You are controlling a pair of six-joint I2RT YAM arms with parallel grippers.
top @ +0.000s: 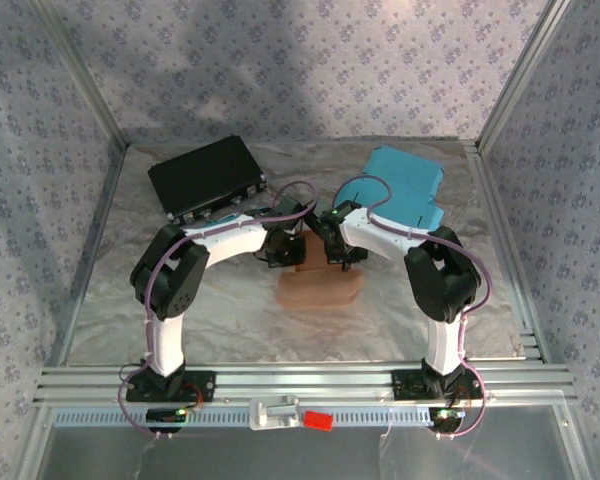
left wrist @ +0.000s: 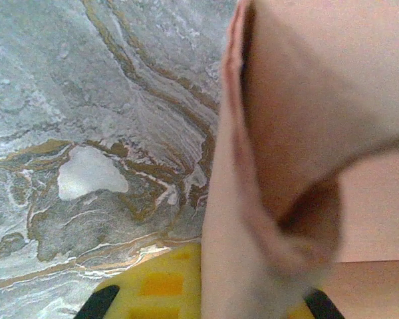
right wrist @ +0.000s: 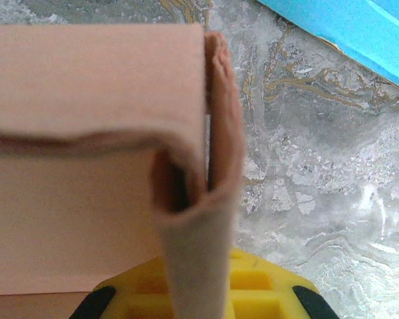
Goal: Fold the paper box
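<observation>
The tan paper box point(top: 320, 288) lies mid-surface point(top: 230, 310), long axis running nine to three; the left claw point(top: 283, 256) grips its nine o'clock end flap, the right claw point(top: 341, 258) its three o'clock one; both seem clamped on folded card; neither arm is nearer.

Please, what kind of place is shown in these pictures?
Probably a robot test cell in a lab: left arm and right arm bolted to a metal rail, patterned cloth walls on a metal frame, a paper box between them.
</observation>
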